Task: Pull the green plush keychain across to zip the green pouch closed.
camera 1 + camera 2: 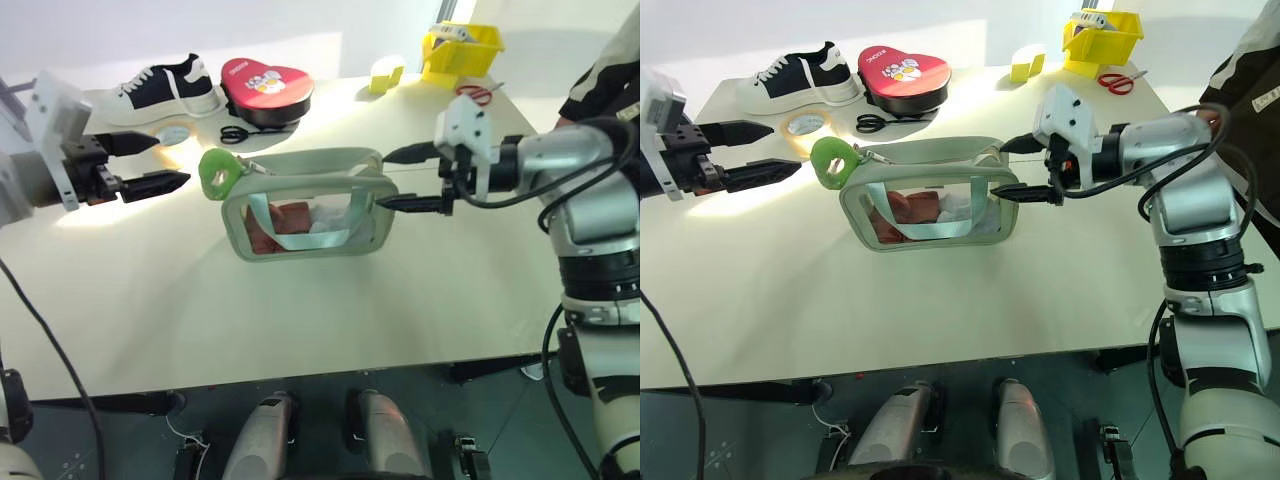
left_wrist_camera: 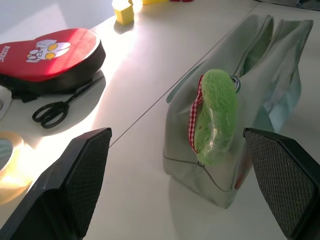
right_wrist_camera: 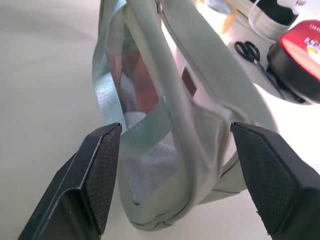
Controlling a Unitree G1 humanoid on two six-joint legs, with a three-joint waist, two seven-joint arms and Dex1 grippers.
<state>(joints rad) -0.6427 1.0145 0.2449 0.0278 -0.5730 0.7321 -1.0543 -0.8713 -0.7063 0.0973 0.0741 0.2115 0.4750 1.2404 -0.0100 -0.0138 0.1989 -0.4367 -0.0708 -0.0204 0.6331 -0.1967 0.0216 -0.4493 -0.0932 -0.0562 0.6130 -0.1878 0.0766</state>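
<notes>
Both open hands flank the green pouch (image 1: 305, 205), left hand (image 1: 160, 163) nearest the green plush keychain (image 1: 218, 172).

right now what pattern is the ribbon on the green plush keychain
Red and white gingham check, running down the green plush keychain. The left wrist view shows it best.

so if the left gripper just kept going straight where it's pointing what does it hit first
Most likely the green plush keychain at the near end of the green pouch. The left gripper, fingers open, points across the table at that end, and its wrist view has the keychain between the fingers, though depth is hard to judge.
</notes>
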